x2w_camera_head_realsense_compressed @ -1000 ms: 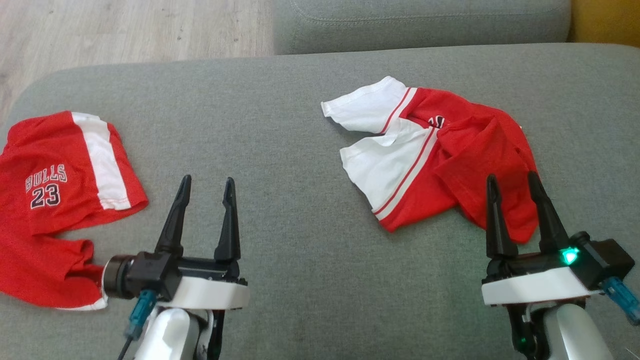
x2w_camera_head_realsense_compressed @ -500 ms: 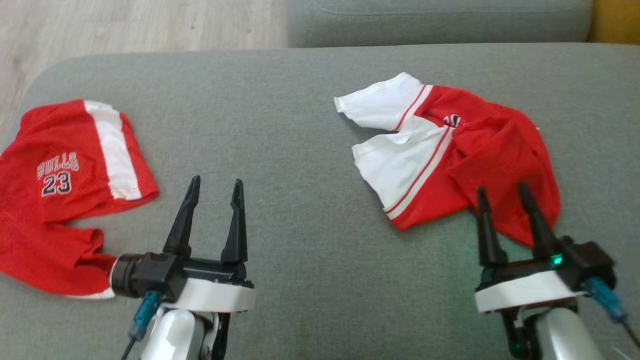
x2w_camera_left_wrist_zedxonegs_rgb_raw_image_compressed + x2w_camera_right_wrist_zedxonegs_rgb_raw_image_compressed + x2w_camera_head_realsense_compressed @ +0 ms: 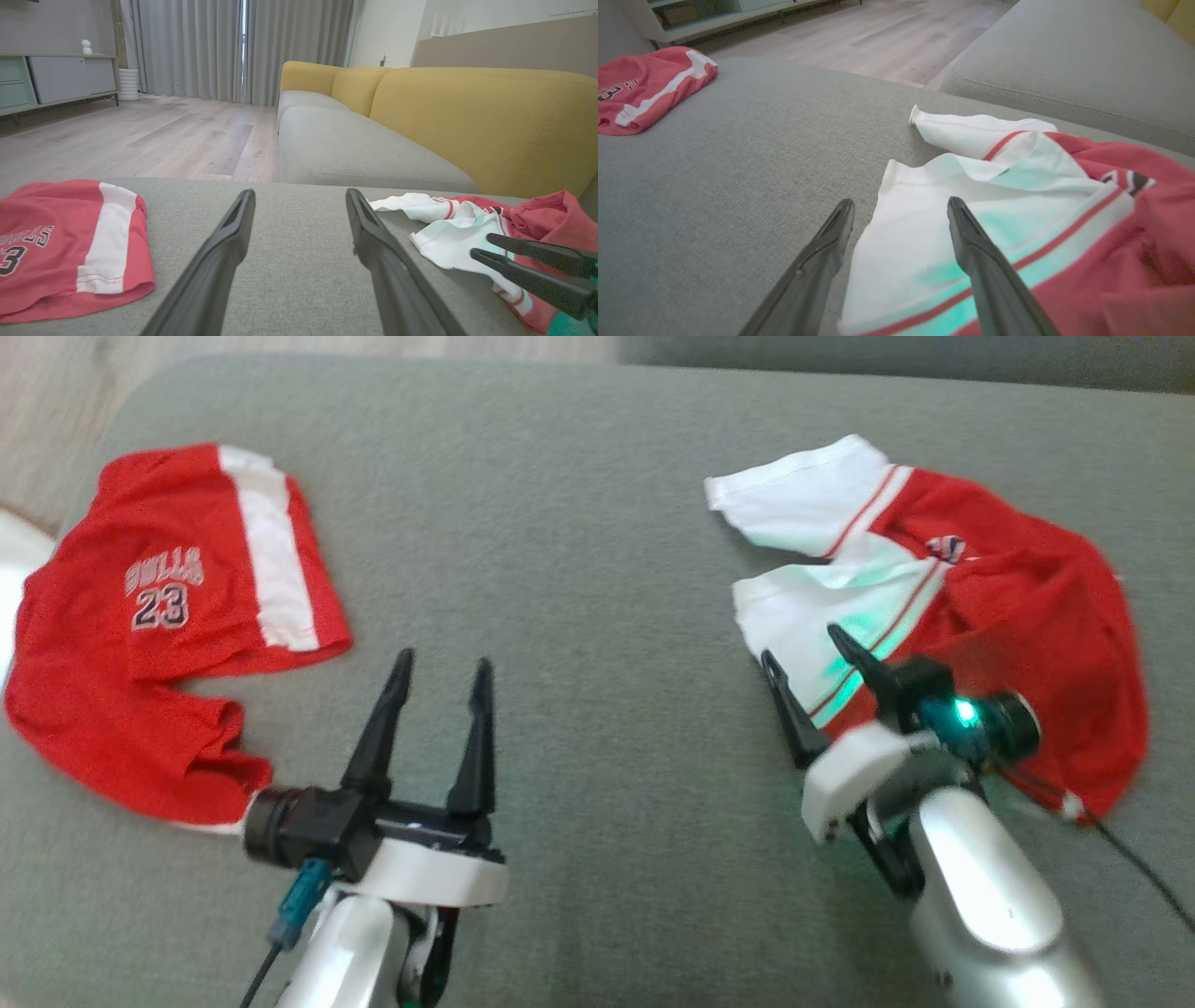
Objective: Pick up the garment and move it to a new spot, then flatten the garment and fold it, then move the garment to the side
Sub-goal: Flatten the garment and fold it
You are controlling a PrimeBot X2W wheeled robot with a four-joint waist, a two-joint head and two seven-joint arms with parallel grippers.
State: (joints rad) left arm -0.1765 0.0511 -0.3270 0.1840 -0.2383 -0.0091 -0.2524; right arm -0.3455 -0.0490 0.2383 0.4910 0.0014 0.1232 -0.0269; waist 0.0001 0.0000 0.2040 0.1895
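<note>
Head view: the right gripper (image 3: 800,644), fingers apart, hangs at the white near edge of the crumpled garment (image 3: 1027,607). The left gripper (image 3: 443,663), also spread, holds nothing, with red shorts (image 3: 168,616) to its left.
Left wrist view: the garment (image 3: 448,233) lies right of the spread fingers.
Right wrist view: the garment's white hem runs between the parted fingertips.

A broad grey woven-fabric sofa cushion (image 3: 597,523) carries a red mesh garment with a white side stripe and "BULLS 23" lettering (image 3: 177,607), which lies at its left end. Beyond it a second grey seat cushion (image 3: 355,149) sits against mustard-yellow padded backrests (image 3: 467,121). A pale wood-plank floor (image 3: 140,140) runs to long grey curtains (image 3: 196,46) and a low sideboard (image 3: 56,79) bearing a small white ornament (image 3: 86,46), perhaps a figurine.
</note>
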